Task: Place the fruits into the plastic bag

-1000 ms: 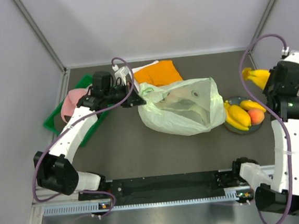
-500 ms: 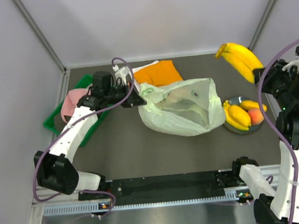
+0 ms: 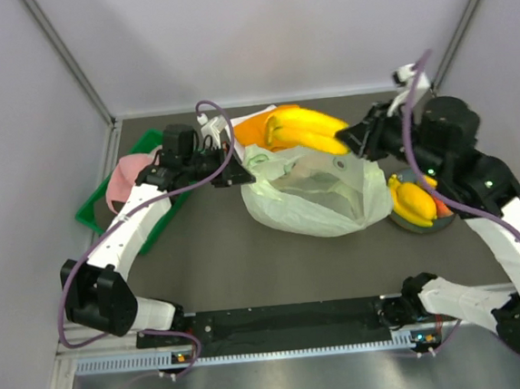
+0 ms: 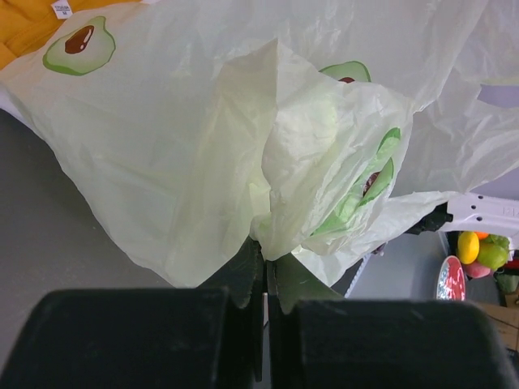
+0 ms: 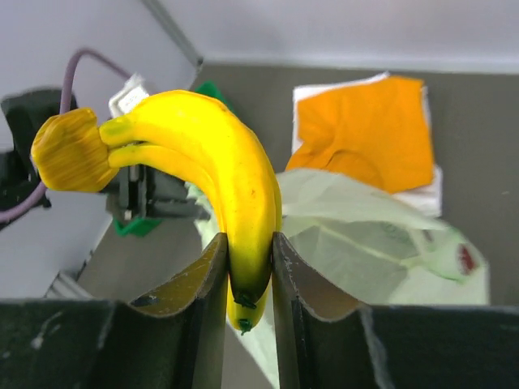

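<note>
Banana bunch (image 3: 301,127) is up in the air over the far edge of the plastic bag (image 3: 315,199), lying sideways with the stalk end pointing at the left arm. Right hand (image 3: 354,139) is clamped on its tip end. The bag's opening sits just below the bunch and nearer the arms, so I'd guess the drop goes down and back toward them. Left hand (image 3: 238,171) is pinched shut on the bag's left rim, holding it up off the tabletop (image 3: 201,254).
</note>
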{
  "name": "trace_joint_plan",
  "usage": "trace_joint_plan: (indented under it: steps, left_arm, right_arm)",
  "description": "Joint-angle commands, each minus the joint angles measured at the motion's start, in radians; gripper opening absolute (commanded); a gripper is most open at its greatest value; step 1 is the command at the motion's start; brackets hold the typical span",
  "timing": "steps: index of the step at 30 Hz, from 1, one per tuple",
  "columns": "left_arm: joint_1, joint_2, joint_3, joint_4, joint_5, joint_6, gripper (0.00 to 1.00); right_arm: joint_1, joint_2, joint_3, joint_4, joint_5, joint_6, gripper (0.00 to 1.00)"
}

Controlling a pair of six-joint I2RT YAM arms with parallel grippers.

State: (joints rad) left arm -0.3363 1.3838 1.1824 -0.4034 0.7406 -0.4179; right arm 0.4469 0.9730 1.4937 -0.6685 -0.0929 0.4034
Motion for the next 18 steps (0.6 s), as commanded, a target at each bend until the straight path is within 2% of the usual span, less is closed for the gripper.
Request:
trace_joint_plan:
  steps: [1, 5, 10, 18]
  left_arm:
    - [0.003, 0.001, 0.000, 0.038, 0.000, 0.007, 0.00]
    - [0.003, 0.001, 0.000, 0.040, 0.006, 0.007, 0.00]
    - [0.005, -0.014, 0.002, 0.034, -0.017, 0.013, 0.00]
    - [0.005, -0.023, 0.002, 0.035, -0.023, 0.014, 0.00]
  right_arm:
    - [0.205, 0.068, 0.028, 0.023, 0.146, -0.008, 0.00]
    - [0.240, 0.095, -0.039, 0.021, 0.150, 0.017, 0.00]
    - [0.233, 0.070, -0.133, -0.051, 0.298, 0.031, 0.00]
    - [0.205, 0.052, -0.156, -0.132, 0.285, 0.041, 0.00]
